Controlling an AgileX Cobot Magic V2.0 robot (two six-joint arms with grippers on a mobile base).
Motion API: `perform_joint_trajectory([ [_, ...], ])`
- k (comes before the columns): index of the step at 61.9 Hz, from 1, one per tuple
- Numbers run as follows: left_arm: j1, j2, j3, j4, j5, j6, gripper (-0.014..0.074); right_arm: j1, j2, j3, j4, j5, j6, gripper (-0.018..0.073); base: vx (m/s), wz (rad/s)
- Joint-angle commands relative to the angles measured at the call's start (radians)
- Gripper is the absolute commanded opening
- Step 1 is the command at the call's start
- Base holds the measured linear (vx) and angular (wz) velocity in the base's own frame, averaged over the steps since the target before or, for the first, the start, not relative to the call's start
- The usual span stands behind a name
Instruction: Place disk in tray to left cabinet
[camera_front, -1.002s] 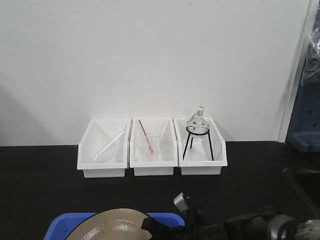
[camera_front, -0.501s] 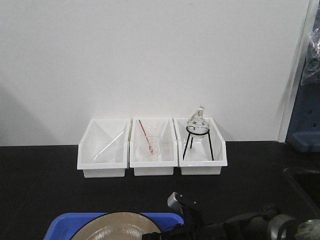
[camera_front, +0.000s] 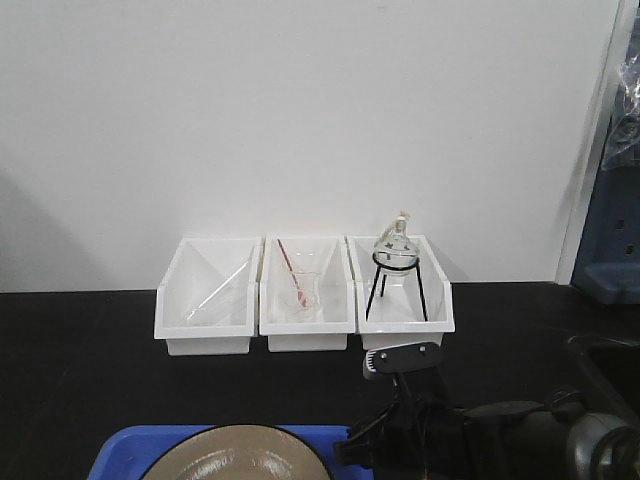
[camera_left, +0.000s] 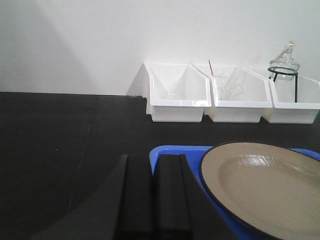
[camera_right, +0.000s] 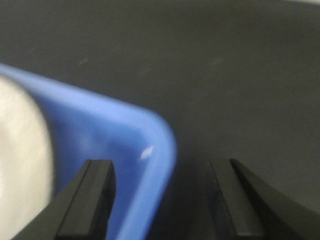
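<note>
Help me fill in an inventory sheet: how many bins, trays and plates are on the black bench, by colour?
White bins: 3
Blue tray: 1
Tan disk: 1
Total: 5

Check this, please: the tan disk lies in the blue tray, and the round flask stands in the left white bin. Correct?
One error: the round flask stands in the right white bin, not the left, as the front-facing view shows. The tan disk does lie in the blue tray.
</note>
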Motion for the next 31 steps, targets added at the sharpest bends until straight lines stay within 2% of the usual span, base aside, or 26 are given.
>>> perform_joint_trajectory([
  [1, 0.002, -0.015, 0.012, -0.009, -0.082, -0.008, -0.0003, -0.003, -0.097, -0.033, 0.005, -0.090, -0.023, 0.0466, 0.00, 0.00],
  [12, 0.002, -0.015, 0.012, -0.009, -0.082, -0.008, -0.0003, -0.003, -0.246, -0.031, 0.009, -0.249, -0.074, 0.0466, 0.00, 0.00],
  [21, 0.002, -0.015, 0.012, -0.009, -0.082, -0.008, -0.0003, -0.003, -0.407, -0.031, 0.082, -0.355, -0.181, 0.0466, 0.00, 0.00],
  [25, 0.002, -0.015, 0.012, -0.009, -0.082, -0.008, -0.0003, -0.003, -0.471, -0.019, 0.081, -0.376, -0.221, 0.0463, 0.00, 0.00],
  [31, 0.002, -0.015, 0.012, -0.009, -0.082, -0.008, -0.0003, -0.003, -0.570, 0.036, 0.081, -0.378, -0.225, 0.0452, 0.00, 0.00],
])
